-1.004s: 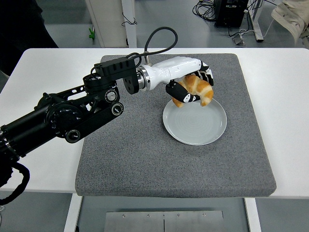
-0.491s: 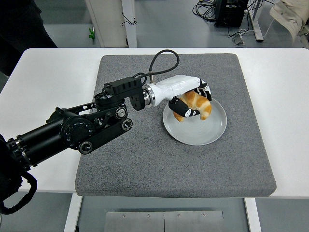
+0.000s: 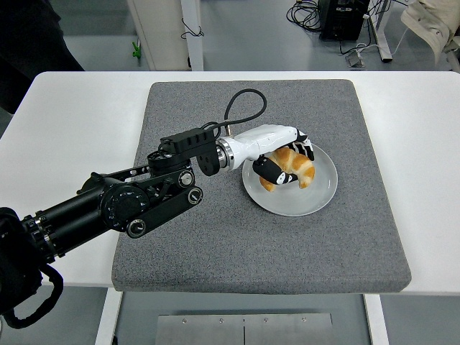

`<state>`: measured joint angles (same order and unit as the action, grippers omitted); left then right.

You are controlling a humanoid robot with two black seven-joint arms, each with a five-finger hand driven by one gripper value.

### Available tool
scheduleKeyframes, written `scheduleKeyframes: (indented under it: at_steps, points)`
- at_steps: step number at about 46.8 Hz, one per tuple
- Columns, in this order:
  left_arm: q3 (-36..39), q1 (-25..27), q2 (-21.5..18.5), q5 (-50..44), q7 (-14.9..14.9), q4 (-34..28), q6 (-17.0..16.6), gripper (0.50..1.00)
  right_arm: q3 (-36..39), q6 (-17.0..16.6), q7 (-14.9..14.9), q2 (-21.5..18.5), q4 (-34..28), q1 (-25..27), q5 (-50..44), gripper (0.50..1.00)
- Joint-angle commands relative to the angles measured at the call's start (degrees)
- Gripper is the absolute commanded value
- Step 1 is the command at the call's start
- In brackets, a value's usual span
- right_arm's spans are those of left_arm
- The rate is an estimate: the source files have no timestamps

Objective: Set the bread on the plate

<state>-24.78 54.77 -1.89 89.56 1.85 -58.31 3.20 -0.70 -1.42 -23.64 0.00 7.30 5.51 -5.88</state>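
Note:
A golden croissant-shaped bread (image 3: 293,168) lies low over the middle of a pale round plate (image 3: 316,194) on the grey mat. My left hand (image 3: 286,162), white with black fingers, is curled around the bread from above and the left. Whether the bread rests on the plate I cannot tell. The black left arm (image 3: 122,205) reaches in from the lower left. The right arm is out of view.
The grey mat (image 3: 215,244) covers the middle of the white table (image 3: 65,122). A black cable (image 3: 241,108) loops above the wrist. Part of a person in dark clothing (image 3: 29,43) shows at the top left, and cables and furniture lie on the floor behind.
The left hand has come down and slightly toward me with the bread, from above the plate's far rim to low over the plate. The arm has come down too.

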Motion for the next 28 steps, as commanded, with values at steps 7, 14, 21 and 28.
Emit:
scheduleKeyframes:
  at_steps: [7,14,21,28]
  points:
    - [0.34,-0.63,1.01,0.0,0.17,2.32,-0.91,0.504,0.0,0.02,0.0,0.0,0.0,0.02,0.0,1.0]
    - [3.15,-0.63,1.01,-0.26,0.17,2.49,-3.28,0.504,0.0,0.02,0.0,0.0,0.0,0.02,0.0,1.0]
    - [3.33,-1.07,1.1,-0.53,0.17,2.58,-3.73,0.505,0.0,0.02,0.0,0.0,0.0,0.02,-0.01,1.0]
    - [3.6,-1.07,1.1,-0.53,0.17,3.29,-4.34,0.508,0.0,0.02,0.0,0.0,0.0,0.02,0.0,1.0]
